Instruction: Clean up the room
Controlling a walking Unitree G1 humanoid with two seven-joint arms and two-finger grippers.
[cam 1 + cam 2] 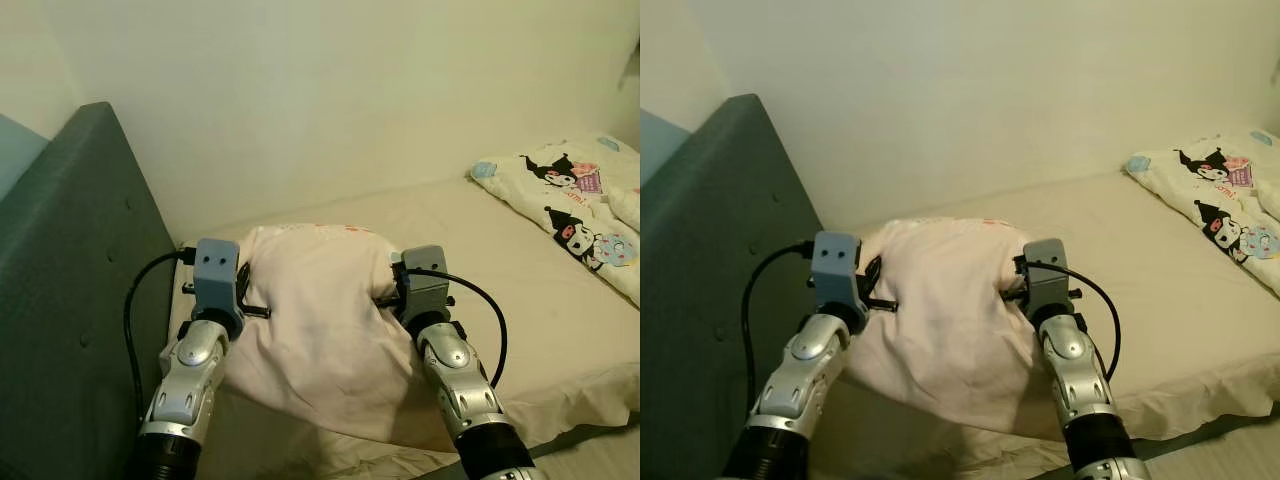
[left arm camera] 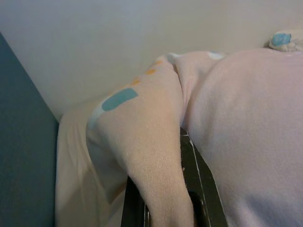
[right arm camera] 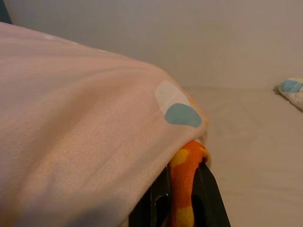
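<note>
A pale pink pillow (image 1: 325, 310) is held up between my two arms over the head end of the bed (image 1: 480, 250). My left gripper (image 1: 252, 300) is shut on the pillow's left edge; in the left wrist view pink cloth (image 2: 156, 156) is pinched between the black fingers (image 2: 201, 184). On the right edge my right gripper (image 1: 388, 290) is shut too, with an orange and yellow part of the pillow (image 3: 184, 189) clamped between its fingers (image 3: 213, 198). The pillow sags below both grips and hides only the fingertips in the eye views.
A dark grey-green padded headboard (image 1: 80, 280) stands close on the left. A plain wall (image 1: 330, 90) runs behind the bed. A white cartoon-print quilt (image 1: 585, 210) lies at the far right of the cream sheet. The bed's front edge (image 1: 560, 420) is at lower right.
</note>
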